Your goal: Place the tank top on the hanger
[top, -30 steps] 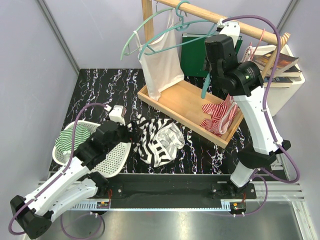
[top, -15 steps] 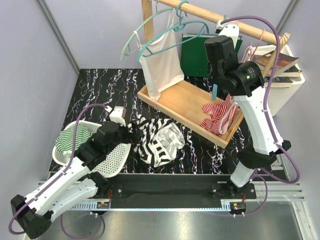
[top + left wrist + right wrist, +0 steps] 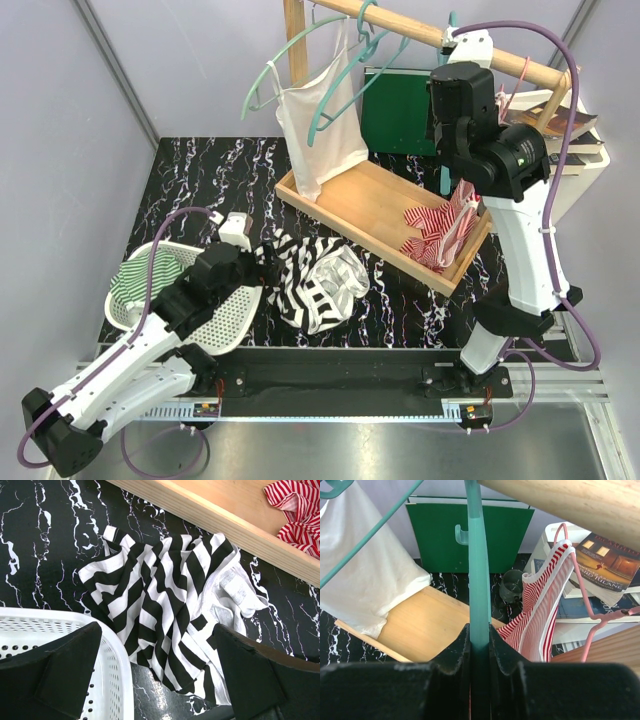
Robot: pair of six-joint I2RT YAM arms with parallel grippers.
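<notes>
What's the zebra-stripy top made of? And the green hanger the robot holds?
The striped tank top looks like soft matte cloth, maybe cotton: it lies crumpled in folds. The teal hanger looks like smooth plastic: thin, evenly coloured, slightly glossy.

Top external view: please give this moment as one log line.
right gripper shut on thin teal plastic hanger | left gripper open above black-and-white striped tank top | hanging not yet done
</notes>
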